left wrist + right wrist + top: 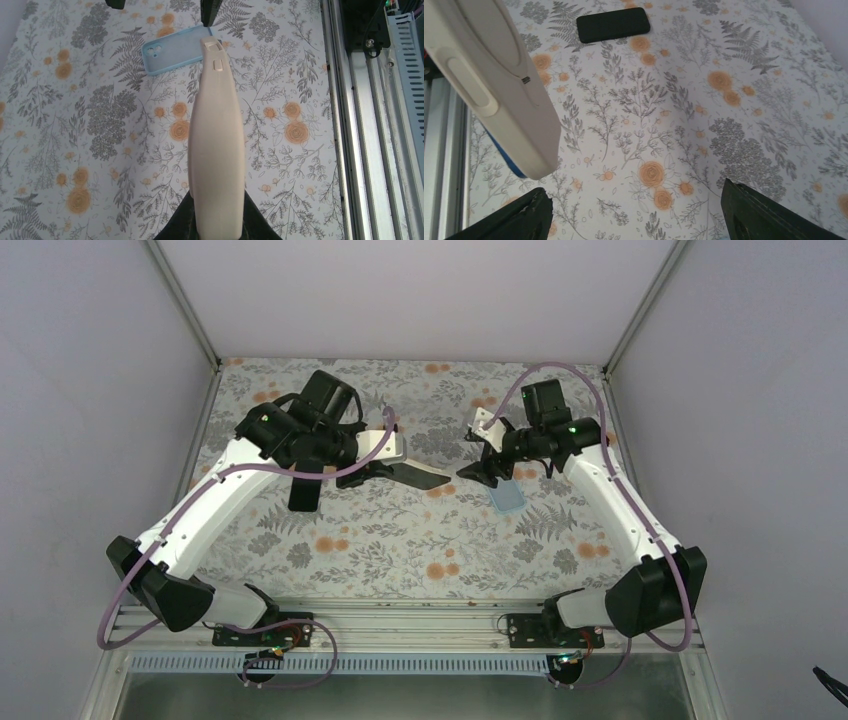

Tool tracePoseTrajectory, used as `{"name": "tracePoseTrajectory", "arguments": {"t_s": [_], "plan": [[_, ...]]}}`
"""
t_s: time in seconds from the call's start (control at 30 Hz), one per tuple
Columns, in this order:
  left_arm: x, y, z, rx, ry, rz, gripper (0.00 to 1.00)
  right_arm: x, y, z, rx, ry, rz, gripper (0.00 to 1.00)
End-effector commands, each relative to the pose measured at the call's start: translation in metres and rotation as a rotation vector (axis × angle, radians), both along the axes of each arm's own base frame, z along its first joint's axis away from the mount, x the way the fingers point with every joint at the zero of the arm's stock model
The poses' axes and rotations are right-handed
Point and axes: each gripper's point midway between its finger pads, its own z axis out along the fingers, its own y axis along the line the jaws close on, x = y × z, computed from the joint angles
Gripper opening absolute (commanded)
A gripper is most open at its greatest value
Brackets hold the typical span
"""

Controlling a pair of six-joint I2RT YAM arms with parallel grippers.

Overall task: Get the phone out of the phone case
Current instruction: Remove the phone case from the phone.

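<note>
The left gripper [218, 226] is seen pressed together on the phone [217, 140], its dark fingers pinching the near end. The pinkish-beige side edge is turned up to the wrist camera, and the phone is carried off the floral table [400, 540], pointing towards 12 o'clock in that view. The phone case [170, 52] is spotted lying flat on the table, light blue, at 9 o'clock from the phone's far tip. That tip is seen overlapping the case's right end; whether the two touch cannot be told.

From above, the case is placed at 3 o'clock from the table's middle, just at 4 o'clock of the right gripper [633, 200]. The right gripper's fingers are spread wide and nothing is held between them. In its wrist view the phone's end is seen at 10 o'clock, with a sliver of blue shown under it.

A black phone [613, 24] is seen lying flat on the table at 12 o'clock in that view, well apart from the case.
</note>
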Motion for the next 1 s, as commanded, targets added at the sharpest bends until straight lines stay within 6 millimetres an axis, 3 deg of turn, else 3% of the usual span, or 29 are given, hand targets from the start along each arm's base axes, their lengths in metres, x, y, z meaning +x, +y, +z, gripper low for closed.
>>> {"name": "tracePoseTrajectory", "arguments": {"t_s": [0.0,0.97], "plan": [[-0.001,-0.004,0.018,-0.068,-0.045,-0.015,0.02,-0.013,0.004,0.003,0.033,0.031,0.075,0.87],[0.002,-0.010,0.023,-0.085,-0.033,-0.017,0.02,-0.014,0.012,-0.014,0.058,0.096,0.118,0.83]]}}
